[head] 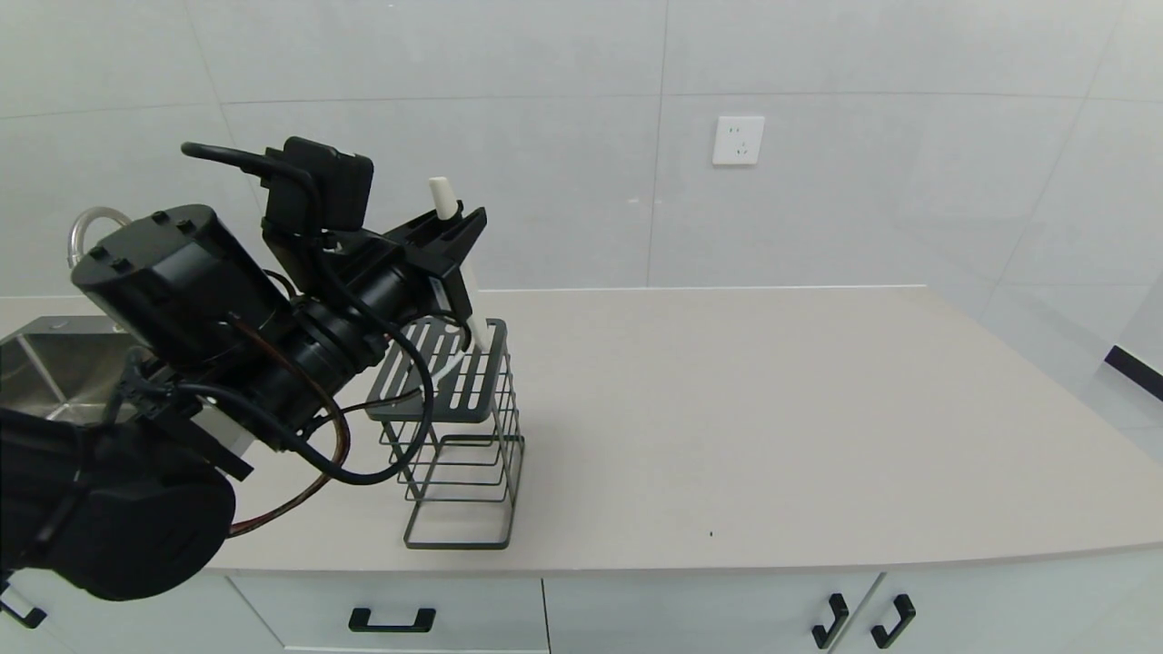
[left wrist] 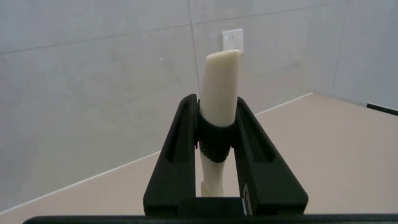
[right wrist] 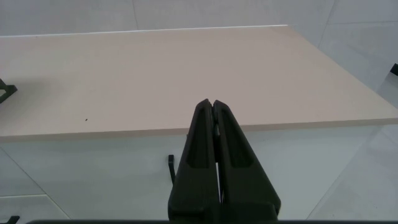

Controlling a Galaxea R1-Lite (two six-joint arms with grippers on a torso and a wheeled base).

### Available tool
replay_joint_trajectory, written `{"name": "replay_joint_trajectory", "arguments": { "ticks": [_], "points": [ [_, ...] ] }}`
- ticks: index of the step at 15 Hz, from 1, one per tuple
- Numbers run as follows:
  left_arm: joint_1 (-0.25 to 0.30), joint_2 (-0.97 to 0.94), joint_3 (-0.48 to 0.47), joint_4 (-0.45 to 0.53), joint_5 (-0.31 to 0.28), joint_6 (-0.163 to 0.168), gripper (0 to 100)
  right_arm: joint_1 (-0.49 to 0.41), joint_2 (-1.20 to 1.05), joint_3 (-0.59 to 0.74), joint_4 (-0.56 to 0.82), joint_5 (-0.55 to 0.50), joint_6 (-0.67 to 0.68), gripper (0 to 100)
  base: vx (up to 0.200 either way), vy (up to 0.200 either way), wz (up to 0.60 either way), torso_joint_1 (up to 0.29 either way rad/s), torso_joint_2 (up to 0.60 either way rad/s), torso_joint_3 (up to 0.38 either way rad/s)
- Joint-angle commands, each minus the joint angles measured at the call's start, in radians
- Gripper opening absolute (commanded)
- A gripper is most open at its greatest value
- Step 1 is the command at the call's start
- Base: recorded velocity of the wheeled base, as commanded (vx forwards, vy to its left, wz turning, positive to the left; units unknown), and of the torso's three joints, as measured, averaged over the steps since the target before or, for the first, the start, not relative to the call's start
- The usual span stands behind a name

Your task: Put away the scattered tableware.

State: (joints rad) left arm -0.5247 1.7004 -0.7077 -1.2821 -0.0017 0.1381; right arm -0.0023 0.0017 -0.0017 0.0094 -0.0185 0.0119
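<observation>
- Left end effector [head: 452, 234] is clamped on a cream-white utensil [head: 442, 197]. The jaws are narrowed to the handle's width, with black pads gripping both sides [left wrist: 216, 134].
- The utensil [left wrist: 219, 84] stands near upright. Its blunt top end sticks out above the jaws and the rest hangs below.
- In the head view the utensil's lower end is at the far corner of the wire rack [head: 463, 463], by the dark slotted tray [head: 459, 381] on top. I can't tell whether it touches or is only above it.
- The rack stands on the desk [head: 772, 409], towards its left end, near the front edge. The left arm hides part of it.
- Right end effector [right wrist: 213, 111] is fully closed, fingers pressed together with nothing between them. It sits out past the desk's front edge [right wrist: 186, 74], over the cabinet front.
- A steel sink [head: 54, 363] with a curved faucet [head: 88, 225] is set in at the desk's far left.
- A white wall outlet [head: 738, 139] is on the tiled wall behind the desk. It also shows behind the utensil in the left wrist view [left wrist: 232, 40].
- The drawers below the desk have black handles [head: 392, 620].
</observation>
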Motion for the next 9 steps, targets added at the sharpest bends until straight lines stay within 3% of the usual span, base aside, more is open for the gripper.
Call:
{"name": "replay_joint_trajectory", "arguments": {
  "ticks": [1, 9],
  "points": [
    [0.0, 0.008, 0.004, 0.0, 0.0, 0.0, 0, -0.001, 0.0, 0.0, 0.0, 0.0, 0.0, 0, 0.0, 0.0, 0.0, 0.0, 0.0, 0.0],
    [0.009, 0.094, 0.004, -0.026, -0.006, 0.0, 0, -0.001, 0.0, 0.0, 0.0, 0.0, 0.0, 0, 0.0, 0.0, 0.0, 0.0, 0.0, 0.0]
  ]
}}
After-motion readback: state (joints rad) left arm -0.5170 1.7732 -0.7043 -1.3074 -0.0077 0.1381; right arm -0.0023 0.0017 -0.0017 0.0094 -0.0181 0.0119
